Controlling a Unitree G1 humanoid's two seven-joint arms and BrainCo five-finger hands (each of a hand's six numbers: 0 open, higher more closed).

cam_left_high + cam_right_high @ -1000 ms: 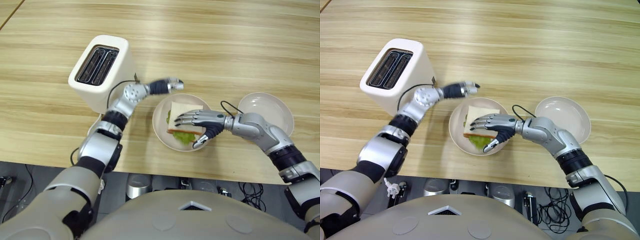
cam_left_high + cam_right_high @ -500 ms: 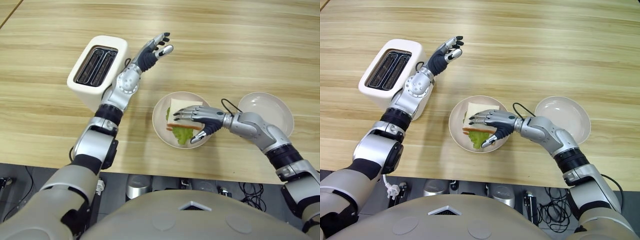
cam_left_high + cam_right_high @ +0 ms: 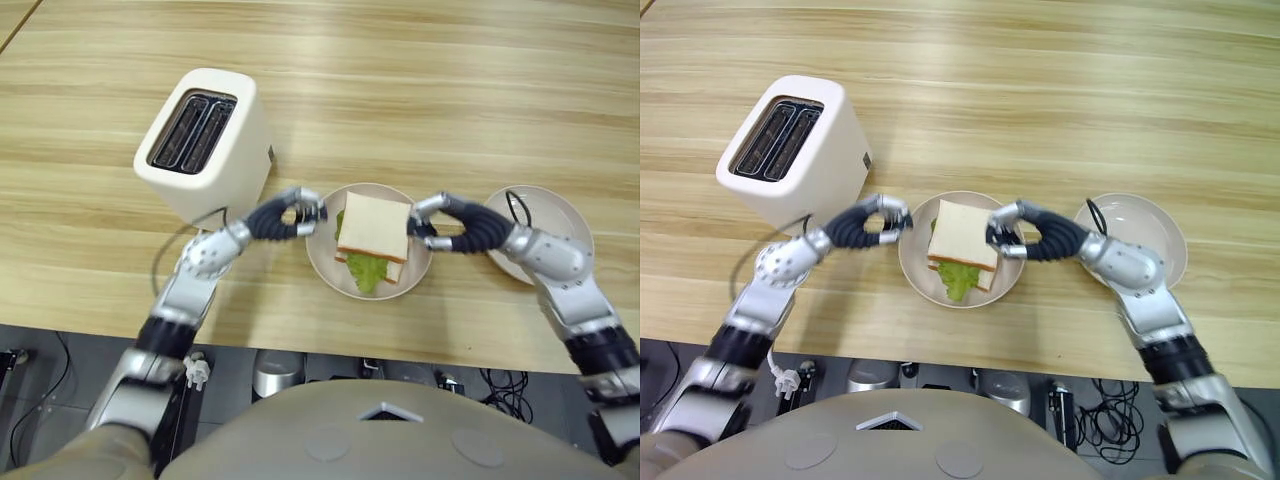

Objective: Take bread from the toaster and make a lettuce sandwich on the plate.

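Sandwich (image 3: 373, 228) lying on the plate (image 3: 320, 255), near the counter's (image 3: 450, 90) 6 o'clock edge: a white bread slice on top, green lettuce (image 3: 368, 272) protruding at its 6 o'clock side, and the crust of a lower slice showing beneath. Toaster (image 3: 200, 140), cream with two dark slots, stands at 10 o'clock from the plate. Left hand (image 3: 285, 213) sits at the plate's 9 o'clock rim, fingers curled with tips almost meeting, holding nothing. Right hand (image 3: 450, 222) sits at the 3 o'clock rim, just beside the top slice, fingers likewise curled around nothing. A second pale dish (image 3: 545, 205) lies farther toward 3 o'clock.
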